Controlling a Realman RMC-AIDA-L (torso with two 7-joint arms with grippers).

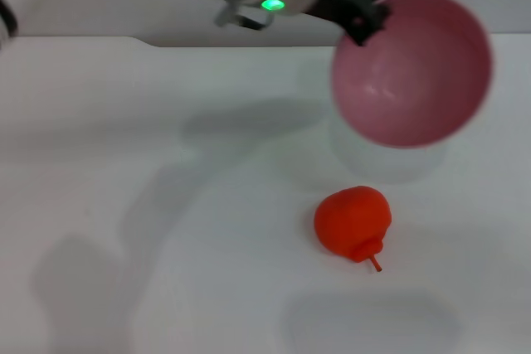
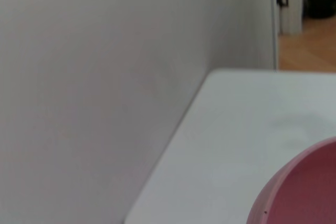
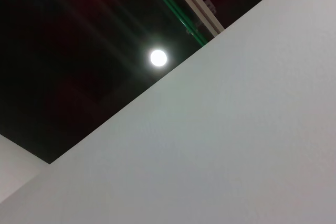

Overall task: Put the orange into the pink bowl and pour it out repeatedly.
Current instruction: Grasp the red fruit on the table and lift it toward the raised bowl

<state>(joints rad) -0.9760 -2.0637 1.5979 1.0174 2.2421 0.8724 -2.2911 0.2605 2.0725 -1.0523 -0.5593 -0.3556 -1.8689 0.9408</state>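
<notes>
The pink bowl [image 1: 412, 68] hangs above the white table, tipped on its side with its empty inside facing me. My left gripper [image 1: 365, 21] is shut on the bowl's upper left rim, the arm reaching in from the top left. The orange [image 1: 353, 221] lies on the table below the bowl, its stem pointing toward the front. A curved part of the pink bowl [image 2: 302, 192] shows at a corner of the left wrist view. My right gripper is out of view; its wrist view shows only a ceiling and wall.
The white table [image 1: 124, 205] runs back to a pale wall [image 2: 94, 77]. A doorway and wooden floor [image 2: 307, 45] lie beyond the table's far end in the left wrist view.
</notes>
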